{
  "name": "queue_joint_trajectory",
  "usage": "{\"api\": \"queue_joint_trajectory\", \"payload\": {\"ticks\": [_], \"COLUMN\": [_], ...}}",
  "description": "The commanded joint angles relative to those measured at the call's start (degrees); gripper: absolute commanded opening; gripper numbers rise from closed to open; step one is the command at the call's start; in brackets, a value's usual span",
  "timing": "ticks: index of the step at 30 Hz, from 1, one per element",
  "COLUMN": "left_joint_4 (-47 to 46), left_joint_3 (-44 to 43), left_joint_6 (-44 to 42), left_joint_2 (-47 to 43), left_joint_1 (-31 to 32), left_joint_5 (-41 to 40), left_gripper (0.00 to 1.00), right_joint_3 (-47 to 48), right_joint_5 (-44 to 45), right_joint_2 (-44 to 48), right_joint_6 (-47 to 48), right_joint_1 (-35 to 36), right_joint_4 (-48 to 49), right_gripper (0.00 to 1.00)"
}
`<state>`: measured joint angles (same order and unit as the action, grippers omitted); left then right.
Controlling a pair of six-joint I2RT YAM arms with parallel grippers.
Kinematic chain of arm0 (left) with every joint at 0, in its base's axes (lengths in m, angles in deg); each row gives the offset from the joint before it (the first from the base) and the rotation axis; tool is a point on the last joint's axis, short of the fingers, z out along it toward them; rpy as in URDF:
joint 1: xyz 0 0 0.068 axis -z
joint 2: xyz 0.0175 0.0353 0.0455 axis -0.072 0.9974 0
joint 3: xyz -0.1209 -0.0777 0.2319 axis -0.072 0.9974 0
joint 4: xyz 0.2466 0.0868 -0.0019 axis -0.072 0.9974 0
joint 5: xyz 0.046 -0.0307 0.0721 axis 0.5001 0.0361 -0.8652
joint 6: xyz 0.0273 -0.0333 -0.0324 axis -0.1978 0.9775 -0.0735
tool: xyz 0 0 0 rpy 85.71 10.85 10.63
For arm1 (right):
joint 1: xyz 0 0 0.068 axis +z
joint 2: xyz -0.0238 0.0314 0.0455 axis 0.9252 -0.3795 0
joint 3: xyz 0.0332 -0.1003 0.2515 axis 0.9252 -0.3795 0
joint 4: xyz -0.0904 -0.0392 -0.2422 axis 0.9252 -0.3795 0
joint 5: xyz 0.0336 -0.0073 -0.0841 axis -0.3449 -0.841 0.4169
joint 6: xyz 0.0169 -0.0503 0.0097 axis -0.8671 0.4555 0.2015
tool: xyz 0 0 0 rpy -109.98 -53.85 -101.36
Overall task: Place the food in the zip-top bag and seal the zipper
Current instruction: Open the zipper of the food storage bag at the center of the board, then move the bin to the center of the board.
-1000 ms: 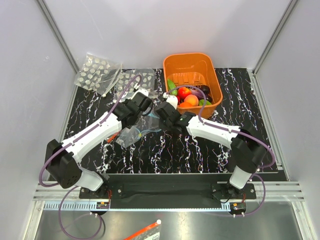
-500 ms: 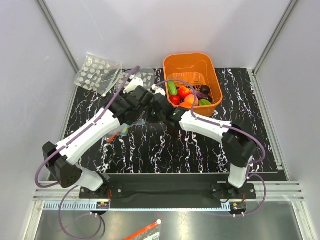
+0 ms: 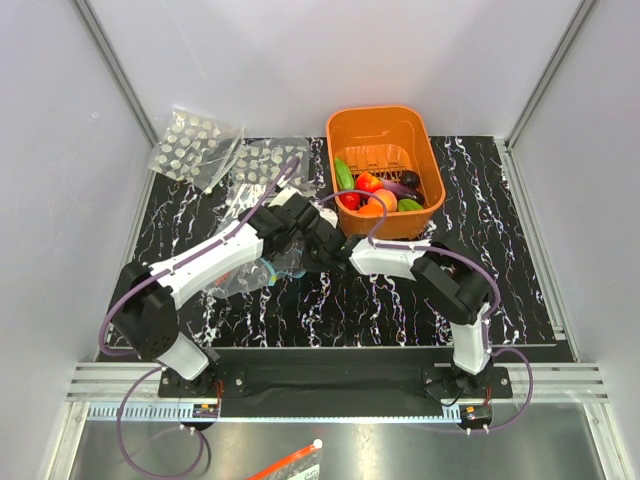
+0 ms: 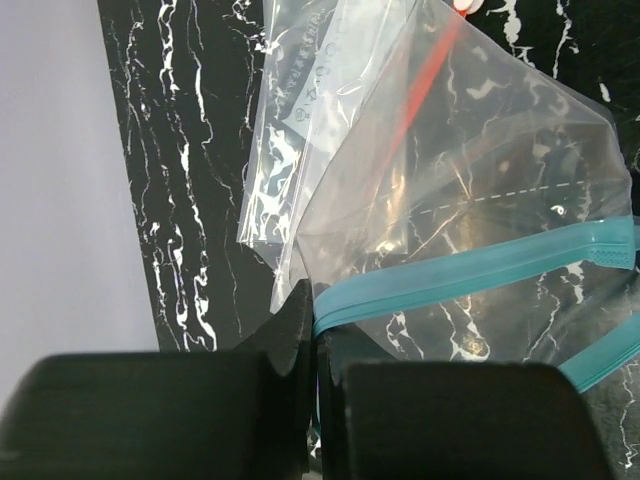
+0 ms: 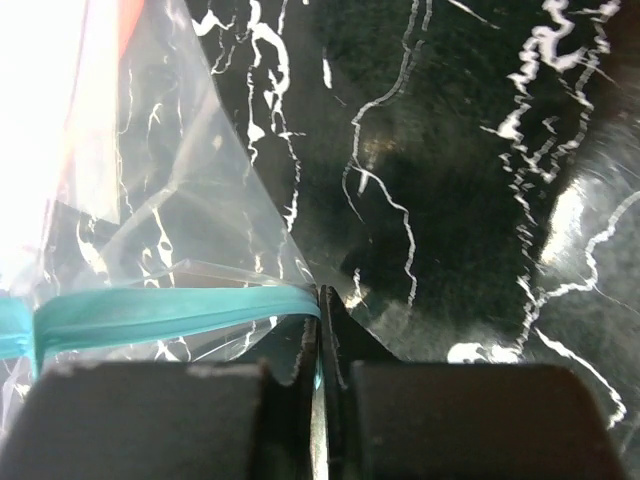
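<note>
The zip-top bag [image 3: 250, 278] is clear and crumpled, hanging just over the black marble table [image 3: 500, 290] between my two grippers. Its teal zipper [image 4: 470, 275] runs from one gripper to the other. My left gripper [image 4: 315, 318] is shut on one end of that strip. My right gripper [image 5: 320, 300] is shut on the other end of the zipper [image 5: 170, 310]. In the top view the left gripper [image 3: 297, 232] and right gripper [image 3: 322, 250] sit close together. The food [image 3: 377, 200] lies in the orange basket [image 3: 385, 122]; nothing shows inside the bag.
Under the held bag lies another clear bag with a red strip [image 4: 432, 70]. Two clear packets with white dots [image 3: 192, 143] [image 3: 262, 160] lie at the back left. The basket stands just behind and right of the grippers. Grey walls close in the table.
Both grippers stay shut on the teal strip. They swung toward the back of the table half a second ago and have since come nearer and slightly left, the bag moving with them.
</note>
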<state>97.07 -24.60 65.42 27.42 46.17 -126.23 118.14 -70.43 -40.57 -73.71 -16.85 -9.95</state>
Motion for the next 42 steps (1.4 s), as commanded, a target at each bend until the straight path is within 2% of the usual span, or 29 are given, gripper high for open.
{"api": "queue_joint_trajectory", "payload": {"ticks": [1,4,5,9,16,24,30,36,42], "left_joint_4": [-2.7,-2.9,-3.4,-3.9,-4.3,-3.6,-3.7,-3.6,-3.7], "left_joint_3": [-0.1,-0.3,-0.3,-0.1,-0.2,-0.7,-0.2,-0.3,-0.2], "left_joint_6": [0.1,-0.3,-0.5,-1.4,-1.7,-1.5,-1.6,-2.0,-2.4], "left_joint_2": [-1.8,-2.1,-2.5,-3.1,-3.5,-2.6,-3.2,-3.3,-4.0], "left_joint_1": [-1.1,-1.5,-1.6,-1.6,-1.6,-1.6,-1.7,-1.6,-1.5], "left_joint_5": [-1.3,-0.6,-0.2,-0.3,0.5,0.5,0.6,1.5,2.5], "left_gripper": [0.00,0.00,0.00,0.00,0.00,0.00,0.00,0.00,0.00], "right_joint_3": [-2.1,-3.4,-4.2,-6.7,-6.0,-5.4,-1.0,12.7,23.5], "right_joint_5": [4.9,4.6,4.1,2.7,1.8,2.3,1.5,2.7,1.9], "right_joint_2": [3.5,4.0,4.9,8.9,17.2,28.0,32.0,23.8,12.8], "right_joint_6": [-0.7,-0.4,-0.3,1.0,5.5,11.0,15.3,22.0,28.7], "right_joint_1": [-0.4,-0.4,-0.3,-0.4,-0.3,-2.1,-12.0,-22.3,-25.5], "right_joint_4": [-1.1,-0.6,0.6,4.0,-0.2,-5.1,-11.8,-22.3,-36.3], "right_gripper": [0.07,0.18,0.27,0.37,0.54,0.57,0.56,0.53,0.49]}}
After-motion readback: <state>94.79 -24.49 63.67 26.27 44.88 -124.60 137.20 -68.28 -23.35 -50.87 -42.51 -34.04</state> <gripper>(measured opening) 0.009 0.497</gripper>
